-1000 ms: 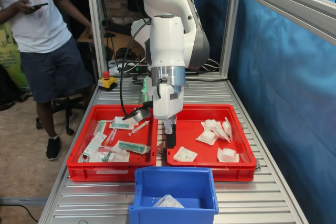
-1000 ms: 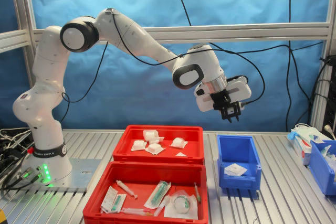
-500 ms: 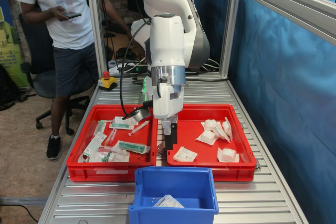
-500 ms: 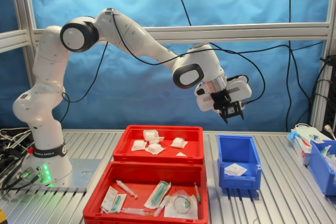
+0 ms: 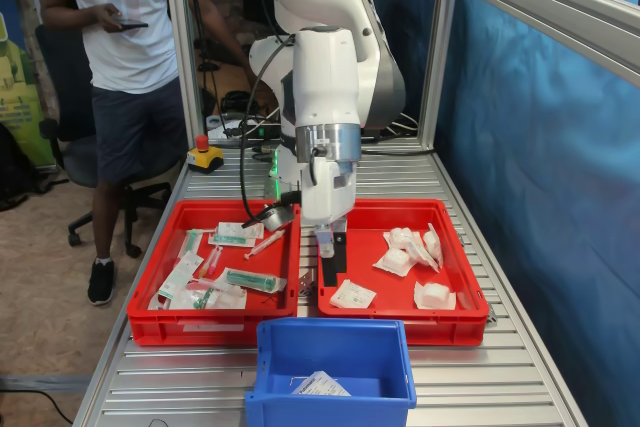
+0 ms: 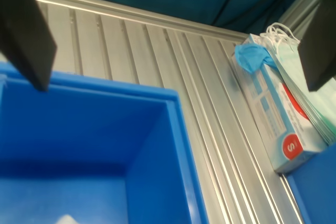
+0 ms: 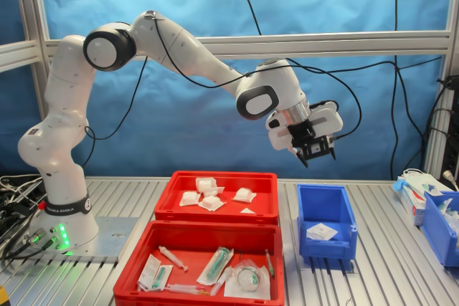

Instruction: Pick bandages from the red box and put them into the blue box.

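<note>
The jaws (image 7: 315, 154) are held spread and empty, high above the blue box (image 7: 326, 245), where one bandage (image 7: 320, 231) is seen lying below them.

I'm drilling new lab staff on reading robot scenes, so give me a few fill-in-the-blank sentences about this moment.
1. The pincer hangs above the ____ box.
2. The blue box already holds ____ white packet.
3. The syringes lie in a red tray separate from the red box holding the ____.
4. The pincer's jaws are ____, with nothing between them.

Missing words: blue; one; bandages; open
</note>
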{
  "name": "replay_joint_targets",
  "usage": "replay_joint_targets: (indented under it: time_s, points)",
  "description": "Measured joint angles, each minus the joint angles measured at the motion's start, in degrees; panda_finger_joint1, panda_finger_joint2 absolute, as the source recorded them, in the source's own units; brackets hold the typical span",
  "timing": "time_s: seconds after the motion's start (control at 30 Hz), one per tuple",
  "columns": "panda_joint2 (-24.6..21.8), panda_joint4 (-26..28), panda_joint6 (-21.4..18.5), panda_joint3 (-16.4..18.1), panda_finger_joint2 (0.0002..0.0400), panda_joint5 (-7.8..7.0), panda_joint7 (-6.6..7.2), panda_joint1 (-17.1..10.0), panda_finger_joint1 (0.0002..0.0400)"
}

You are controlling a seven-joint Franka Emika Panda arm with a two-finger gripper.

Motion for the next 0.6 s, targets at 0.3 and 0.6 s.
replay_joint_targets:
  time_s: [0.3, 0.6]
  points:
    - [-0.33, 0.03, -0.1, 0.09, 0.04, -1.8, 0.0, 2.3, 0.04]
    - [-2.99, -2.23, -3.0, 0.24, 0.04, -5.18, 0.0, 2.79, 0.04]
